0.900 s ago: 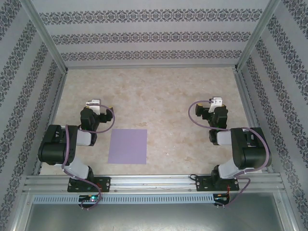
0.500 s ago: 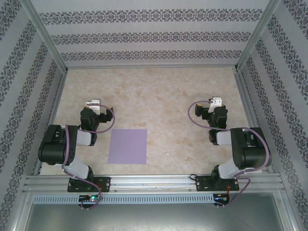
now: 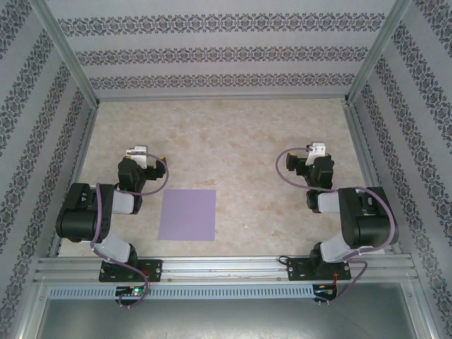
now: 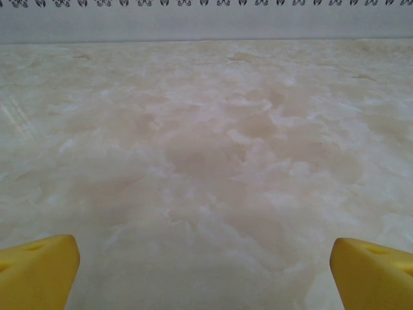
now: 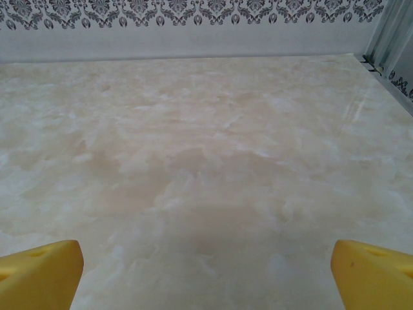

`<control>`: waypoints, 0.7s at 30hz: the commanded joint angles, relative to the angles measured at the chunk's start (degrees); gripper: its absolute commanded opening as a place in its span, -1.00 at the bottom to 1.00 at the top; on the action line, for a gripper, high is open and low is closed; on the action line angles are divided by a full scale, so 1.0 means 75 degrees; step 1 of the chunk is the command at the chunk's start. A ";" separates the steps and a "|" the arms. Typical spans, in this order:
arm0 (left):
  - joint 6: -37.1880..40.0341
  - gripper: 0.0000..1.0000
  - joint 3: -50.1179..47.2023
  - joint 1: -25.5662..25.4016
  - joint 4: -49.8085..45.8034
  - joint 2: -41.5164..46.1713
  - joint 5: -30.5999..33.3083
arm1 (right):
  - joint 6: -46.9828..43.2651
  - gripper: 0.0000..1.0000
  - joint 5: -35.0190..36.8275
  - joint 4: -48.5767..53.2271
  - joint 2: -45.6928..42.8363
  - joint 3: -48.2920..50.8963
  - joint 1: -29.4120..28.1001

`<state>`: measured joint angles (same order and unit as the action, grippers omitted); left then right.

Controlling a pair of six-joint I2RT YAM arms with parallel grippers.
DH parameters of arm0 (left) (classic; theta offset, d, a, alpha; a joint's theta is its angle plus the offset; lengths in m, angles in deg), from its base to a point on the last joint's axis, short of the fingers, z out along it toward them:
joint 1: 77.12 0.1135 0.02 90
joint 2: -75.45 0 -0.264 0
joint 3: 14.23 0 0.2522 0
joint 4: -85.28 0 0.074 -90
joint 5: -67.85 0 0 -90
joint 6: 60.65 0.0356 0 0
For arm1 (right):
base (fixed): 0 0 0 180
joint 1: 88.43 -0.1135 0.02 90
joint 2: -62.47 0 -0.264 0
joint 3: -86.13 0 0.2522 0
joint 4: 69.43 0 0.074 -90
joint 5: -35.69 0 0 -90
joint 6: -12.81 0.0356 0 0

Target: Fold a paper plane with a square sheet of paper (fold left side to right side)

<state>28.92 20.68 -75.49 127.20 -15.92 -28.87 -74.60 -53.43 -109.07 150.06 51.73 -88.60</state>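
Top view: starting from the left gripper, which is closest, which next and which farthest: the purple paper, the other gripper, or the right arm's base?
1. Purple paper: lying flat on the table, just right of the left gripper and nearer the arms' bases.
2. Right gripper: across the table on the right side.
3. Right arm's base: far right, at the near edge.

One square sheet of paper (image 3: 187, 215), two arms, left arm (image 3: 95, 212) and right arm (image 3: 357, 215), two grippers, left gripper (image 4: 205, 268) and right gripper (image 5: 206, 271), one table (image 3: 233, 141)
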 commanded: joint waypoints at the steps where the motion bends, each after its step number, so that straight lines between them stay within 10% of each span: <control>1: -0.0102 0.99 -0.0151 0.0099 0.0221 0.0300 0.0147 | -0.0042 0.96 0.0028 -0.0212 -0.0149 -0.0028 -0.0048; 10: -0.1239 0.99 0.0884 0.0099 -0.4298 0.3454 0.0677 | 0.0606 0.96 0.0086 0.3431 -0.2851 -0.0608 -0.0050; 21: -0.3539 0.84 0.2074 -0.0051 -0.9464 0.4876 -0.2657 | 0.3542 0.96 -0.3345 0.7957 -0.4199 -0.1621 -0.0136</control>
<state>9.27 36.11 -75.51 71.09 19.07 -38.62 -56.66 -66.65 -61.03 119.44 40.76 -88.71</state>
